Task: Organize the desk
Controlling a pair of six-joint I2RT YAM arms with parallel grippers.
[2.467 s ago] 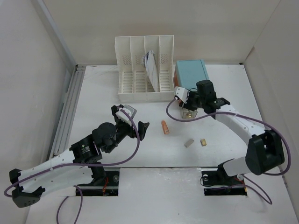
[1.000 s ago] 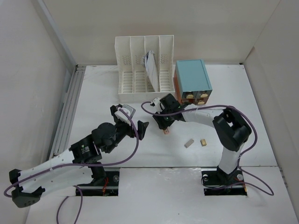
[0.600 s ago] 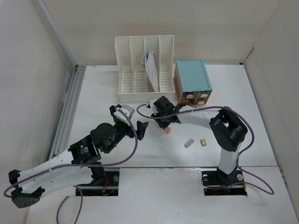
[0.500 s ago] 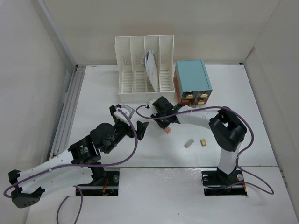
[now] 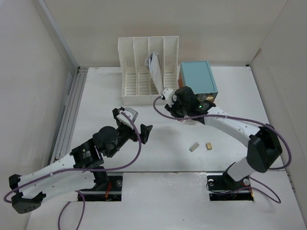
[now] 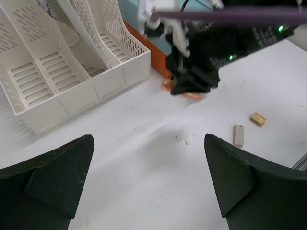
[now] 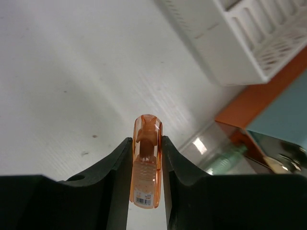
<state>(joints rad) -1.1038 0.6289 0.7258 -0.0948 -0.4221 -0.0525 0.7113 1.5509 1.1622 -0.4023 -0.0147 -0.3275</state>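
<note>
In the top view the desk (image 5: pixel 110 91) is seen filling the middle of the picture beneath both arms, with a grey rail (image 5: pixel 69 112) along its 9 o'clock edge. A white file rack (image 5: pixel 147 72) is set at its 12 o'clock side, and a teal drawer box (image 5: pixel 197 79) stands just beside the rack, toward 1 o'clock. The right gripper (image 5: pixel 178 109) is held just in front of the drawer box. A grey block (image 5: pixel 194 147) and a tan block (image 5: pixel 209 145) lie near each other at 5 o'clock from it. The left gripper (image 5: pixel 132 122) is seen at mid-desk with its fingers spread wide apart. In the left wrist view both black fingers are shown far apart over bare desk, with nothing between them. In the right wrist view a small orange tube (image 7: pixel 146 160) is clamped between the right fingers, above the desk.
</note>
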